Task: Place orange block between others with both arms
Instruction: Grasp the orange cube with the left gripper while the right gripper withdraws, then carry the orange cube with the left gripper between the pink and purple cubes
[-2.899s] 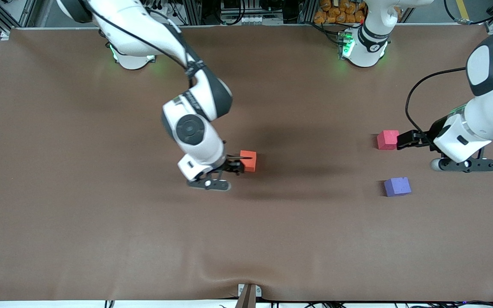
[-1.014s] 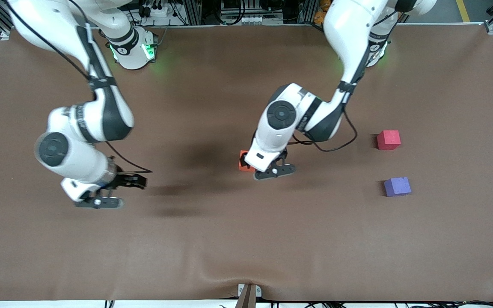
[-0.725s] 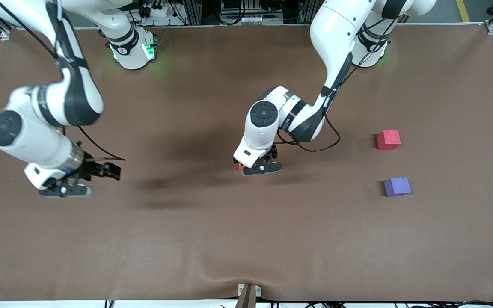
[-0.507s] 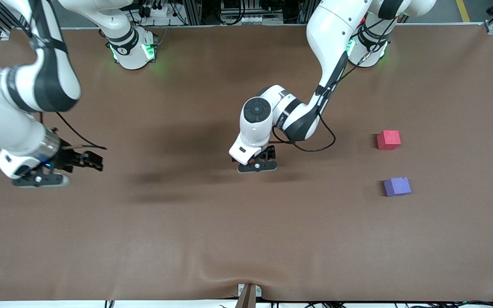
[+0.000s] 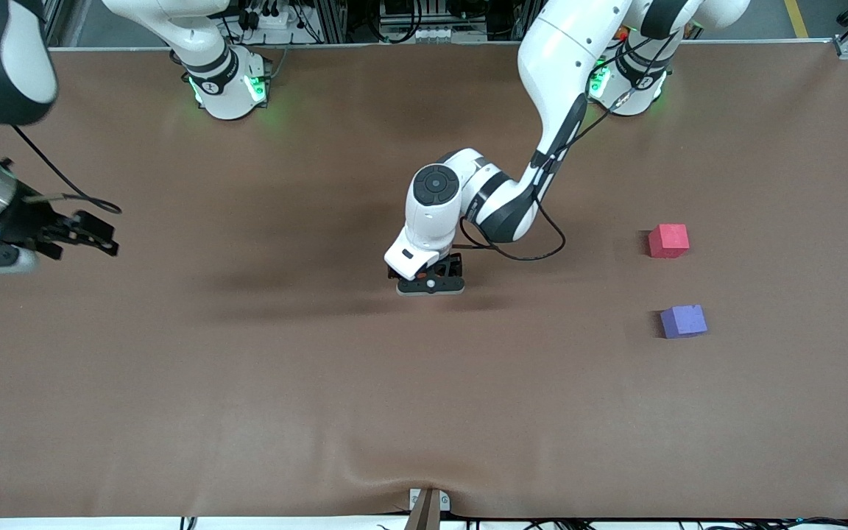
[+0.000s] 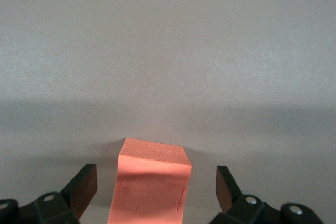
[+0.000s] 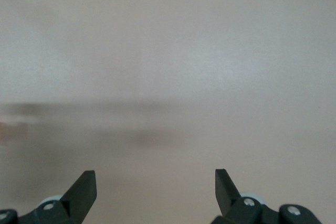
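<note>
The orange block [image 6: 152,158] shows in the left wrist view, standing on the table between the fingers of my left gripper [image 6: 155,178]. That gripper is open, with a gap on each side of the block. In the front view the left gripper [image 5: 428,278] is down at mid-table and its hand hides the block. The red-pink cube [image 5: 668,241] and the purple-blue cube [image 5: 683,321] sit toward the left arm's end, the purple-blue one nearer the camera. My right gripper [image 5: 100,234] hangs open and empty over the right arm's end; its wrist view shows the right gripper [image 7: 155,179] over bare table.
A brown cloth [image 5: 424,412] covers the whole table, with a wrinkle and a small bracket [image 5: 428,504] at its edge nearest the camera. The two green-lit arm bases [image 5: 229,85] [image 5: 626,81] stand along the edge farthest from the camera.
The right arm has swung away from the orange block to its own end of the table. The left gripper has come over from the red-pink cube and settled around the orange block, still open.
</note>
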`<state>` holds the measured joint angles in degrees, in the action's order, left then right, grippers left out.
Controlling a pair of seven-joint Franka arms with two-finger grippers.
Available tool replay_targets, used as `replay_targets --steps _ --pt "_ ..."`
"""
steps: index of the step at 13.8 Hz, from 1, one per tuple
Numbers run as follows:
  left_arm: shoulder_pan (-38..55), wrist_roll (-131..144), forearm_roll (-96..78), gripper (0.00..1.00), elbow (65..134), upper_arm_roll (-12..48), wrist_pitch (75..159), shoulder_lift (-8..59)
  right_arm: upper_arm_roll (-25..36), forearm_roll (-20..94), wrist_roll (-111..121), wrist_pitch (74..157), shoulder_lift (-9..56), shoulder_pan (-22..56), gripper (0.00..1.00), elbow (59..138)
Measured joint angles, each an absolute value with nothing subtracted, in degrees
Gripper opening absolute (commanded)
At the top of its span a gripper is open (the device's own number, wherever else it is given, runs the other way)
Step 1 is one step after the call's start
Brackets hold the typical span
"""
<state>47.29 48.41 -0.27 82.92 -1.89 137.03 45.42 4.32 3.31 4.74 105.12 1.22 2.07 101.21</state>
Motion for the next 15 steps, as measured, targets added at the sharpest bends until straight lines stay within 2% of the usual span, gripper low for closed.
replay_targets --steps 4,5,8,9,10,15 --pt "48.5 45.5 -0.1 1.0 83.2 -1.8 137.0 46.7 4.3 1.0 4.8 97.0 0.4 0.9 1.0 96.0" --pt "48.8 45.0 -0.1 0.94 83.3 -1.8 137.0 46.9 4.3 0.9 4.8 94.8 0.4 0.7 1.0 94.4" --pt "49.1 42.2 -0.1 0.29 84.3 -1.9 137.0 47.0 4.3 0.9 4.8 89.0 0.4 -0.2 1.0 90.3" --pt "48.9 40.2 -0.1 0.14 84.6 -2.0 137.0 47.0 4.3 0.8 4.8 87.6 0.3 -0.4 1.0 89.4" --pt "48.8 38.9 -0.1 0.1 84.9 -2.0 137.0 47.0 4.3 0.8 4.8 86.2 0.3 -0.5 1.0 88.8" --pt "47.7 38.0 -0.1 0.16 84.8 -2.4 133.6 45.9 4.4 0.6 3.6 80.9 0.4 -2.1 1.0 87.1"
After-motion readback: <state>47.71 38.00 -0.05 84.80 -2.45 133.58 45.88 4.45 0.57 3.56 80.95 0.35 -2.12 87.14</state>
